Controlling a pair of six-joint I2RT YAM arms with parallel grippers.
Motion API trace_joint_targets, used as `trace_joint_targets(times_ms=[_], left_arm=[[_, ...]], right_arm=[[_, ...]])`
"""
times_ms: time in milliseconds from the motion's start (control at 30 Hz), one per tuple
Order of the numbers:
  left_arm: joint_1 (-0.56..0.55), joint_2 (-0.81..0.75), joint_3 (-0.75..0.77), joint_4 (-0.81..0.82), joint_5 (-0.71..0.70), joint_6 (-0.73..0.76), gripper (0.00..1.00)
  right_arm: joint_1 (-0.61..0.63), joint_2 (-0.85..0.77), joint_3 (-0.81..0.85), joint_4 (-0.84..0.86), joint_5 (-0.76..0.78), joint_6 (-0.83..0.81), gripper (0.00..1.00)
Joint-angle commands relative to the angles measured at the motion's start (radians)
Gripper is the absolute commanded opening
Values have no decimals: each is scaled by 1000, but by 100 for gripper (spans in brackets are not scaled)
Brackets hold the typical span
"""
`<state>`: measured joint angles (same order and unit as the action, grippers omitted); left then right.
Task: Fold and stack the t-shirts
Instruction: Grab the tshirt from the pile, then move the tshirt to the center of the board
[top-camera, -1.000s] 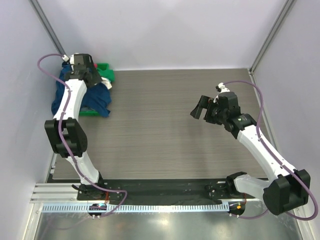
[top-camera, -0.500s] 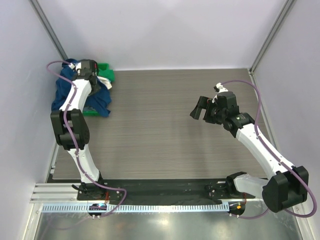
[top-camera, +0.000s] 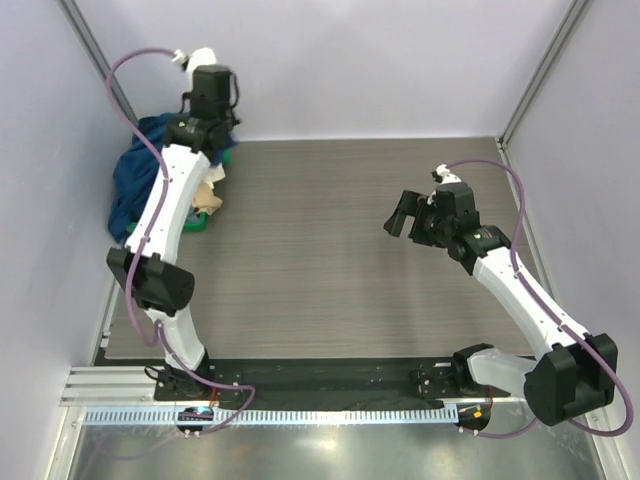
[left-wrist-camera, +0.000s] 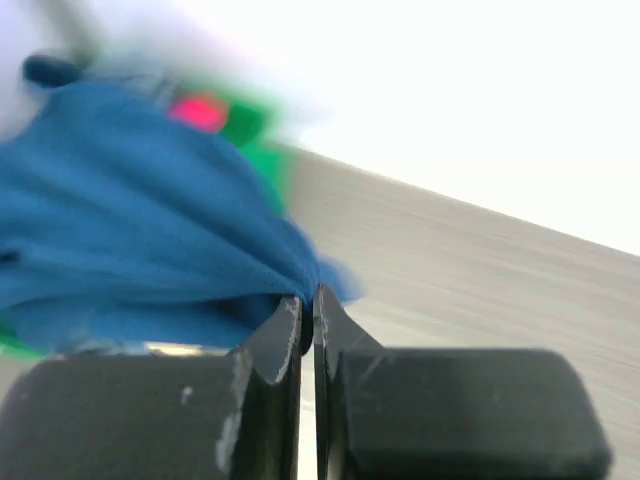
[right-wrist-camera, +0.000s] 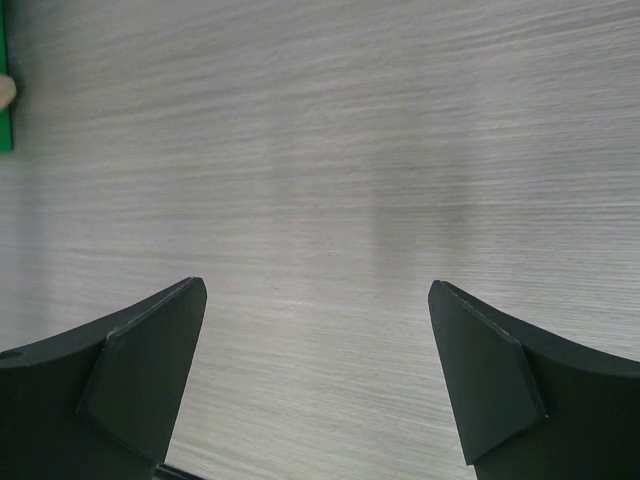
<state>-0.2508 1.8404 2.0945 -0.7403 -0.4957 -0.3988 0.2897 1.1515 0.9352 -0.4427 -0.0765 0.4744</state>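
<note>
Shirt (left-wrist-camera: 150, 230), far left, clamped in left gripper (left-wrist-camera: 308, 300), jaws closed; right gripper (right-wrist-camera: 318, 290) gapes. Best dragged slowly onto table (top-camera: 330, 250).

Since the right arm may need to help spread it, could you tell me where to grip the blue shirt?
Probably the taut fold of the shirt below the shut left jaws, approached from the table side on its right: the rest lies heaped by the wall.

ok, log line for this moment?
left fingers: shut on navy t-shirt, at the pile | right fingers: open, empty, above table | folded stack: none seen
</note>
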Motion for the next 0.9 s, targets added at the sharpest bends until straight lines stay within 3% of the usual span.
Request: trace_joint_targets(times_ms=[0, 100, 267, 367, 433, 467, 500, 567, 667, 733, 800, 867], left_arm=[[-237, -52, 338, 18, -20, 104, 0], [-384, 77, 519, -36, 6, 140, 0], [-499, 161, 382, -7, 61, 111, 0], [-501, 238, 303, -65, 118, 20, 8], [-501, 287, 276, -89, 209, -11, 17], [-501, 322, 279, -106, 239, -14, 28], [-501, 395, 306, -176, 288, -14, 50], [-507, 479, 419, -270, 269, -23, 66], [-504, 491, 383, -321, 145, -18, 74], [-484, 397, 193, -207, 100, -11, 89], [-403, 355, 78, -141, 121, -21, 91], [-290, 364, 75, -154, 167, -52, 91]], right_arm=[[-38, -55, 66, 25, 60, 26, 100], [-92, -94, 83, 10, 66, 44, 100], [-133, -141, 96, -56, 72, 47, 100], [-146, -176, 82, -112, 141, 61, 99], [-153, -202, 67, -135, 170, 73, 100], [-153, -213, 51, -140, 178, 91, 100], [-155, -223, 45, -143, 185, 98, 100], [-155, -251, 34, -142, 192, 105, 100], [-155, -257, 42, -145, 166, 99, 100], [-155, -246, 47, -143, 147, 90, 100], [-155, -216, 51, -140, 113, 86, 100], [-155, -188, 56, -136, 90, 86, 100]])
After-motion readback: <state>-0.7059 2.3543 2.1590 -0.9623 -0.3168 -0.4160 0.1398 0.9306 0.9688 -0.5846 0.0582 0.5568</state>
